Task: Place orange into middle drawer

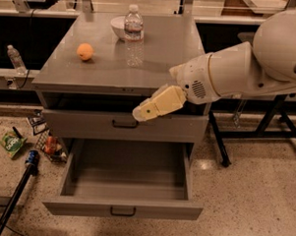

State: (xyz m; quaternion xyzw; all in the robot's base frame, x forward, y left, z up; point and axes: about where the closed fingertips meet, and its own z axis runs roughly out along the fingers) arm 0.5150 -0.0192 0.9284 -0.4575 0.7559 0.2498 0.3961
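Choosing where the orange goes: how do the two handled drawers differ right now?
The middle drawer is pulled far out, its bare inside showing; the upper drawer sits back under the tabletop, inside hidden. The tool hangs before the upper drawer's front, well above the middle drawer. Both have grey fronts with dark bar handles.

One raised view, facing the cabinet (155,61) front, angled down, fairly near, gripper (142,113) at its front edge
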